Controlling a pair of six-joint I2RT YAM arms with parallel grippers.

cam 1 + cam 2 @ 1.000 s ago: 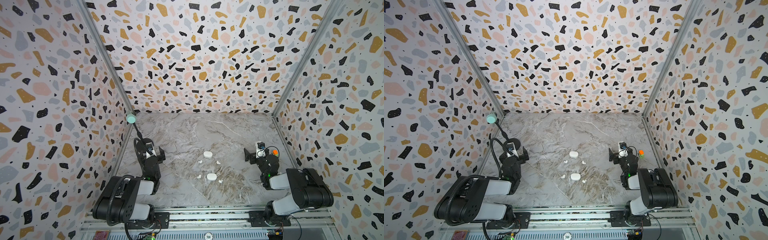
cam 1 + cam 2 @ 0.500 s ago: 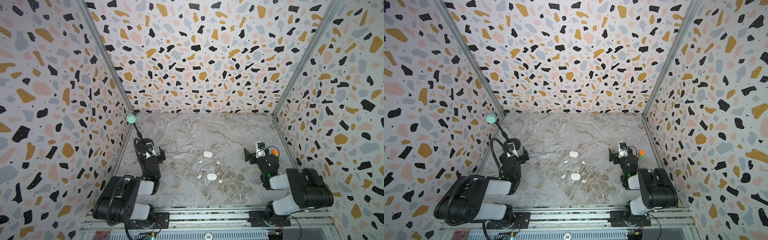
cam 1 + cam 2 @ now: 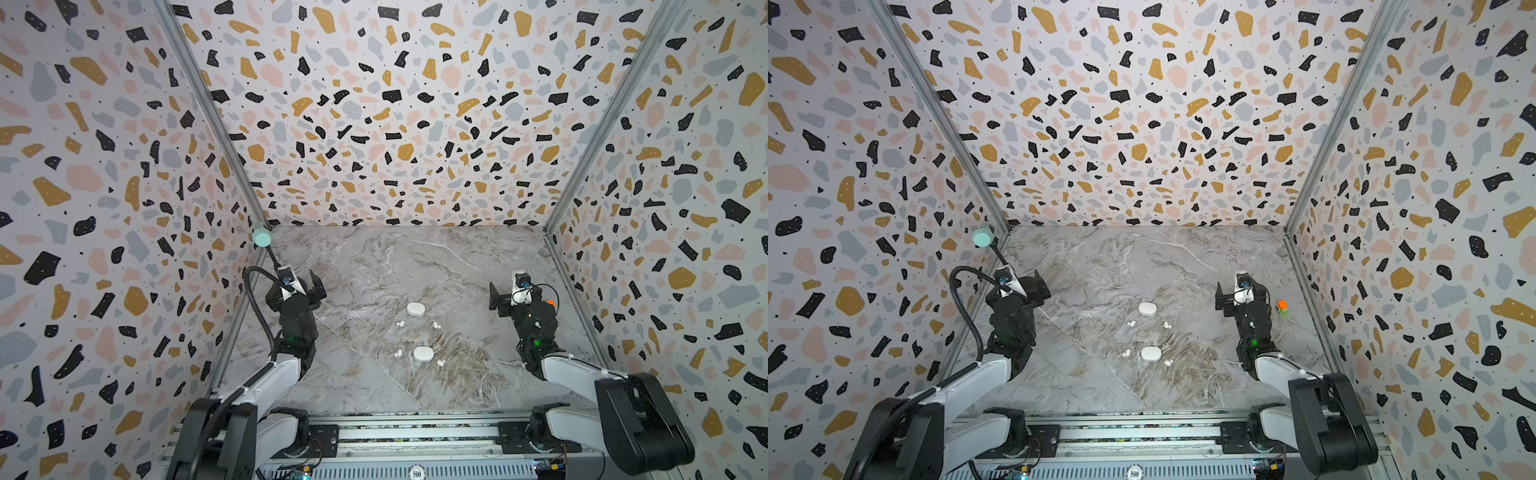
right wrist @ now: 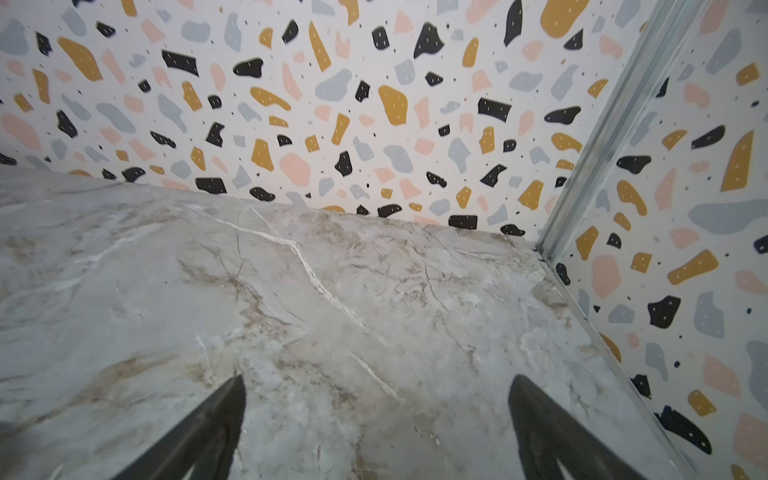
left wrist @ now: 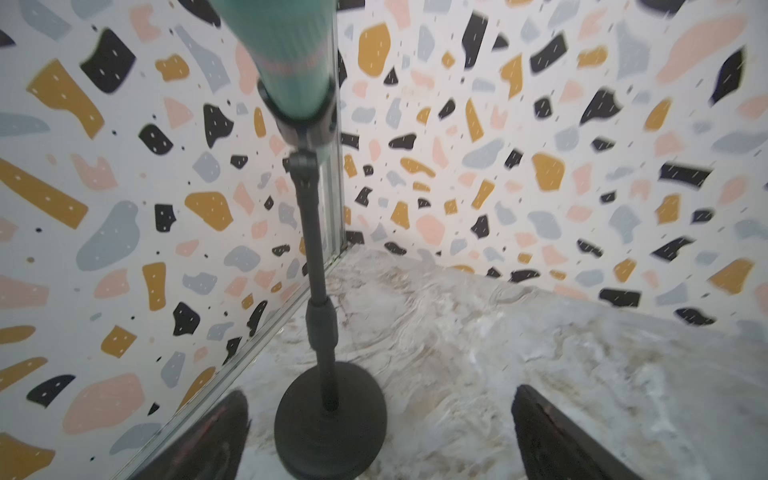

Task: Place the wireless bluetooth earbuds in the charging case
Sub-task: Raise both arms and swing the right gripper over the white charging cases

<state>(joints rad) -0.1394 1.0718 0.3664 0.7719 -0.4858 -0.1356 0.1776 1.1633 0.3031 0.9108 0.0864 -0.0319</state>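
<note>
Item: four white earbuds, loose on the grey marble bench, just below centre in both top views; none sat in a case.
- Upper pair: one earbud at lower left of the upper case, another at its lower right, both near it but apart from it.
- Lower pair: one earbud just left of the lower case, one just beside its lower right.
- Cases: two white ovals, one above the other in the picture, well apart. Lid state was too small to tell.

Left jaws: wide apart and empty at centre left of both top views, well away from the earbuds. The left wrist view showed a black stand with a teal head on the bench in front of them.

Right jaws: wide apart and empty at centre right, over bare bench in the right wrist view.

Other: a small orange object beside the right arm; terrazzo-print walls on three sides.
</note>
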